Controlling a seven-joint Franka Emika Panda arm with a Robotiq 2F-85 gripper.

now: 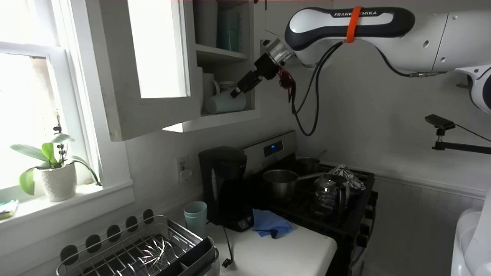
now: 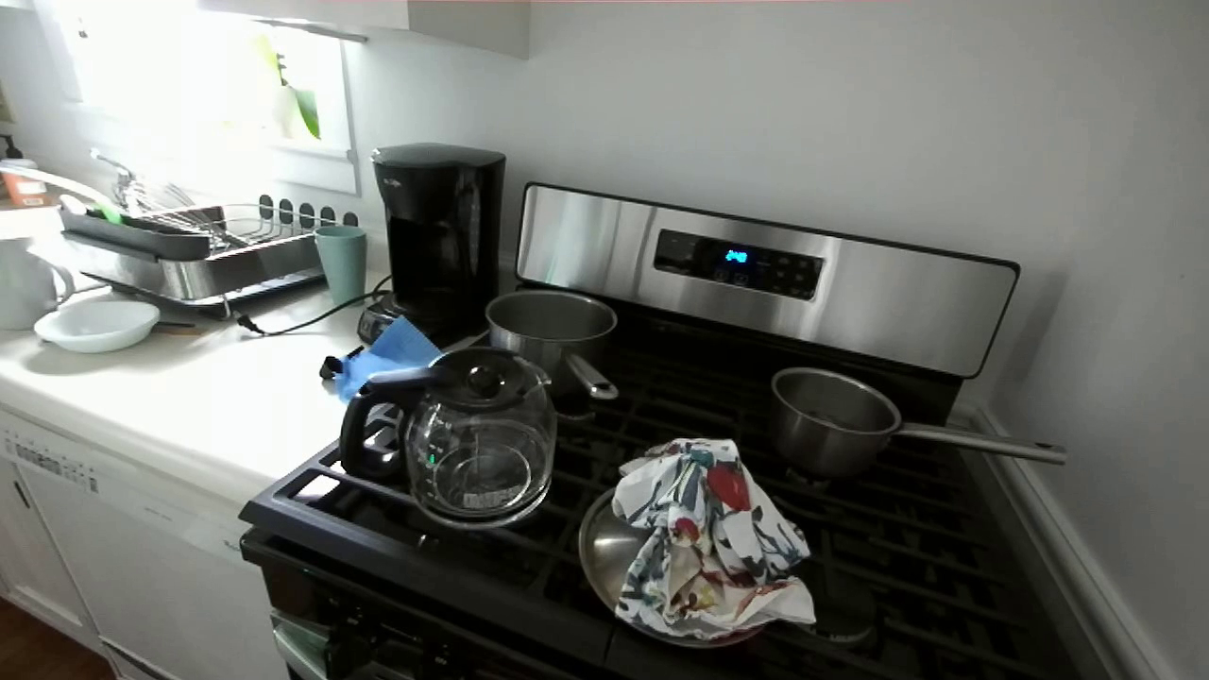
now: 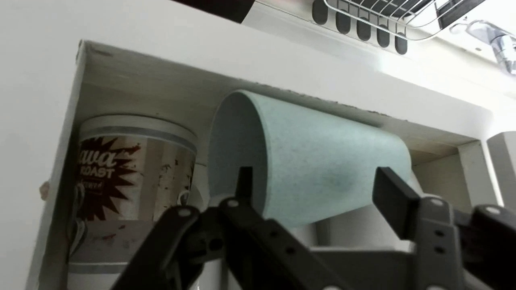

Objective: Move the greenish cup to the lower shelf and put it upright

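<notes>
Gripper (image 3: 312, 175) at the greenish cup (image 3: 322, 159), jaws apart.
Wrist view, near to far: the two fingers (image 3: 395, 199) stand separated, one seen over the cup's mouth at nine o'clock, one over its wall toward three o'clock (contact with the cup cannot be determined). The cup lies on its side on the lower shelf (image 3: 153, 82), rim facing nine o'clock, base facing three. A printed mug (image 3: 133, 169) is located just beside the rim, at nine o'clock. Behind the cup, in an exterior view, a pale mug (image 1: 209, 85) stands toward eleven o'clock. Farthest out, the dish rack (image 3: 419, 39) appears at one o'clock in the wrist view.
</notes>
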